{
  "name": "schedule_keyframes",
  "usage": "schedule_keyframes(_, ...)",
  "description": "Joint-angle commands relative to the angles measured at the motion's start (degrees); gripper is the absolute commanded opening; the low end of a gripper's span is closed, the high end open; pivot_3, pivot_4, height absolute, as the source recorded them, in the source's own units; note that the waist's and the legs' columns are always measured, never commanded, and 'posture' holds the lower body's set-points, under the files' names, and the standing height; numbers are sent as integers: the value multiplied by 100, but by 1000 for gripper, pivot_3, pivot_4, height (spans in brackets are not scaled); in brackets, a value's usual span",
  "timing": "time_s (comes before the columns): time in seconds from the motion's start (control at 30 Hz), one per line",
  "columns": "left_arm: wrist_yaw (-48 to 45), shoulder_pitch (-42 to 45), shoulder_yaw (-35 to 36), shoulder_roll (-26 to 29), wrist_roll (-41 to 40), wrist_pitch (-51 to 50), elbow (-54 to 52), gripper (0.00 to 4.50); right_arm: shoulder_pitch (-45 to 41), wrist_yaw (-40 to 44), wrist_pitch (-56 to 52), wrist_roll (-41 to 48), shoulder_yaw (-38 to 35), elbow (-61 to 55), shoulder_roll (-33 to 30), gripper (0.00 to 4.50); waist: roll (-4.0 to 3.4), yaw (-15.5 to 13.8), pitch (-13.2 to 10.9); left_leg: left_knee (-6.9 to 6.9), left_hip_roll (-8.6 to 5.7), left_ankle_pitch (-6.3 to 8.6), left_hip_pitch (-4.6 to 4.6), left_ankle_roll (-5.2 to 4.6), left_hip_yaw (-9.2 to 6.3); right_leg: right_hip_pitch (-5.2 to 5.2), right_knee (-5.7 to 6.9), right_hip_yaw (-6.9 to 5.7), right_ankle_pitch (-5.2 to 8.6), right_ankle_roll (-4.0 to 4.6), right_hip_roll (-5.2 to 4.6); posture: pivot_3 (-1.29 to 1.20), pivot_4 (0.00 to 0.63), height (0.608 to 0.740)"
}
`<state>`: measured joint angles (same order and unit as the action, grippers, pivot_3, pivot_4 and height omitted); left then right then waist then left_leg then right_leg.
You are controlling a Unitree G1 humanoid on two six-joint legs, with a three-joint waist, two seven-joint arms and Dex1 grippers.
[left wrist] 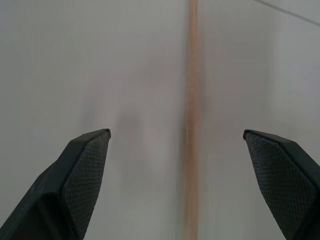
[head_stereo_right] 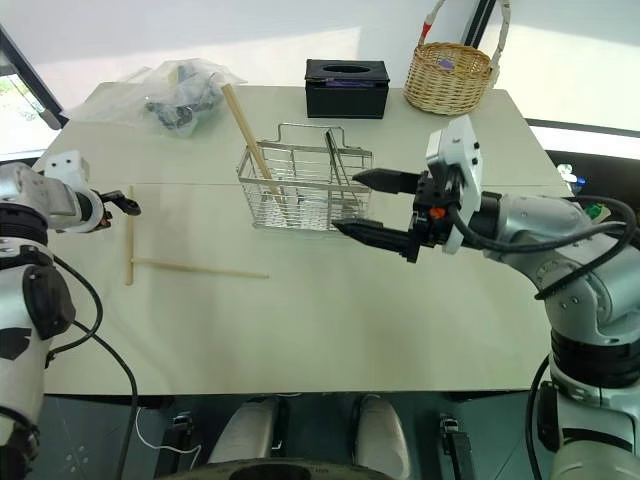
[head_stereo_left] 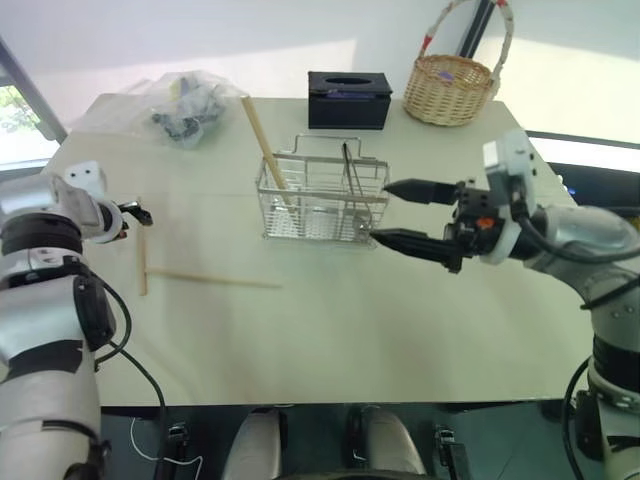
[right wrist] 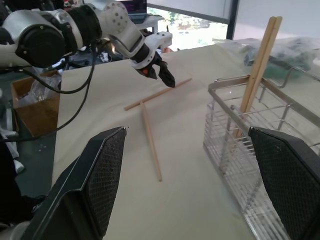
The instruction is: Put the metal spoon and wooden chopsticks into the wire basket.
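Nearest, two loose wooden chopsticks (head_stereo_left: 205,279) lie crossed on the table (head_stereo_left: 350,340). The left gripper (left wrist: 185,150) hovers over one, jaws wide and empty; centre it before closing. The right gripper (head_stereo_left: 405,214) waits spread, empty, beside the wire basket (head_stereo_left: 322,200), which holds chopsticks and the metal spoon (head_stereo_left: 350,175).
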<state>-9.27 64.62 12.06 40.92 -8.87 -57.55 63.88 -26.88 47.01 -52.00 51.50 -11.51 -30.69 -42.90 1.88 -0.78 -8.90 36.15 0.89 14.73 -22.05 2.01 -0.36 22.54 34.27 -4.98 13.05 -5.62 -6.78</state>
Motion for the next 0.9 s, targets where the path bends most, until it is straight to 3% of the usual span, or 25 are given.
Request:
schedule_keyframes(0.03,-216,208,-142,-4,197,377,246,4500,13,-128,40,235,-246,-249,-110,4055,1,5,0,2,0,0,-3,0,0,2,0,0,0,0,0,0,150,706)
schedule_keyframes(0.07,-223,207,-145,-22,228,479,340,4500,34,-167,44,266,-262,-261,-125,4055,3,5,0,3,0,0,-2,0,0,3,0,0,-1,-1,-1,0,150,706)
schedule_keyframes(0.17,-210,239,-55,-49,218,598,555,3627,52,-278,34,401,-335,-257,-163,4123,2,6,1,2,1,0,0,0,0,3,0,0,0,-1,-1,0,150,706)
schedule_keyframes(0.4,-111,333,68,-84,206,593,707,297,140,-372,68,579,-398,-264,-285,4123,4,-5,2,3,0,0,0,0,0,2,0,0,0,-1,-4,0,150,706)
schedule_keyframes(0.43,-79,342,94,-89,198,570,713,23,145,-369,79,587,-397,-254,-301,4123,5,-2,3,3,-1,0,0,0,0,1,0,0,-1,-1,-4,0,150,706)
schedule_keyframes(0.63,-12,292,211,7,163,575,650,23,151,-353,140,582,-377,-179,-366,4123,4,3,3,2,0,0,0,0,0,2,0,0,-1,-1,-4,0,150,706)
schedule_keyframes(0.9,-687,184,-281,450,562,1650,-285,23,151,-391,105,630,-440,-111,-440,4123,20,7,-4,2,1,0,-7,0,1,10,1,0,-1,-1,-3,0,150,706)
